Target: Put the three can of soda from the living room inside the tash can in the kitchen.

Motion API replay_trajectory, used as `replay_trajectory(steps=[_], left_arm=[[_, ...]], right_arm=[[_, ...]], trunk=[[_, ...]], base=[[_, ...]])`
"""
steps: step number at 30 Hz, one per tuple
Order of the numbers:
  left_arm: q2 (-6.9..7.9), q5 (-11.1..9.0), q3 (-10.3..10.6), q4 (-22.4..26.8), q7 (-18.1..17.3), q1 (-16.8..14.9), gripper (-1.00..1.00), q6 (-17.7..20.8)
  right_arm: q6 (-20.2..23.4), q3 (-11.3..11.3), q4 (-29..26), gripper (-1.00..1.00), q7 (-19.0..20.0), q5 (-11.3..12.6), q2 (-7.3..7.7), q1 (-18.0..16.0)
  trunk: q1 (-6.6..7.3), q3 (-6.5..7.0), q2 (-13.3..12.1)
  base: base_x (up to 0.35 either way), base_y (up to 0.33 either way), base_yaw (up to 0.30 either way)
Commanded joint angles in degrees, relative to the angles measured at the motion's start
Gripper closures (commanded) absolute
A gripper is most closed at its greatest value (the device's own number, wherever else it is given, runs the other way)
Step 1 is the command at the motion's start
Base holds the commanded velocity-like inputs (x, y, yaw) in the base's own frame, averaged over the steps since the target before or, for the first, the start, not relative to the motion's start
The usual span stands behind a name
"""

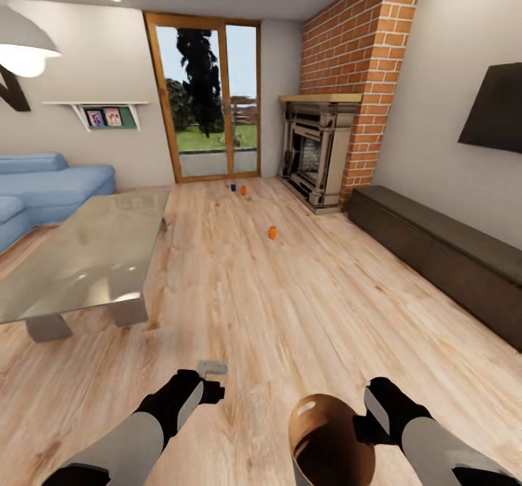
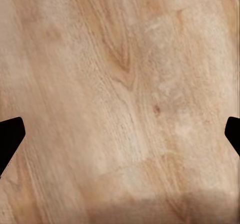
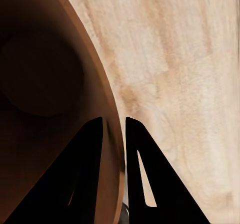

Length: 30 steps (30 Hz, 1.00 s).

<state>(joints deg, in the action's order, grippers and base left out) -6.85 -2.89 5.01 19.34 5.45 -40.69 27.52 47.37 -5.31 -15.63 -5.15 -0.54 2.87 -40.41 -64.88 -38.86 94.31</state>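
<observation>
Three cans of soda stand on the living room's wood floor far ahead: an orange one (image 1: 272, 232) mid-floor, and another orange one (image 1: 243, 190) beside a dark blue one (image 1: 233, 187) near the glass doors. My right gripper (image 1: 366, 422) is shut on the rim of the trash can (image 1: 328, 442), brown inside, held low in front of me. In the right wrist view the gripper (image 3: 114, 129) pinches the bin's rim (image 3: 107, 91), one finger inside and one outside. My left gripper (image 1: 210, 379) hangs open over bare floor, its fingertips (image 2: 10, 134) wide apart.
A glass coffee table (image 1: 87, 254) and a blue sofa (image 1: 43, 188) stand at the left. A long dark bench (image 1: 442, 254) runs along the right wall, with a fireplace (image 1: 315, 152) and a brick column (image 1: 362, 58) beyond it. Open floor leads toward the cans.
</observation>
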Motion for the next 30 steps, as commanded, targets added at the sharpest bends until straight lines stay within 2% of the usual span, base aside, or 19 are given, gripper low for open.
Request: replay_trajectory(steps=[1,17,30], left_arm=[[0.0,0.0,0.0,0.0,0.0,0.0,-1.0,-0.02],[0.0,-0.01,0.0,0.0,-0.03,0.0,-1.0,-0.1],[0.0,-0.01,0.0,0.01,-0.08,0.0,-1.0,-0.1]], right_arm=[[-0.06,-0.14,0.04,1.0,0.17,0.72,-0.03,-0.02],[-0.08,-0.05,0.22,1.0,0.14,0.72,-0.22,-0.02],[-0.09,0.06,0.25,1.0,0.14,0.72,-0.23,-0.01]], trunk=[[0.0,0.0,0.0],[0.0,0.0,0.0],[0.0,0.0,0.0]], base=[[0.339,-0.02,-0.273],[0.344,0.002,-0.245],[0.345,0.105,-0.184]])
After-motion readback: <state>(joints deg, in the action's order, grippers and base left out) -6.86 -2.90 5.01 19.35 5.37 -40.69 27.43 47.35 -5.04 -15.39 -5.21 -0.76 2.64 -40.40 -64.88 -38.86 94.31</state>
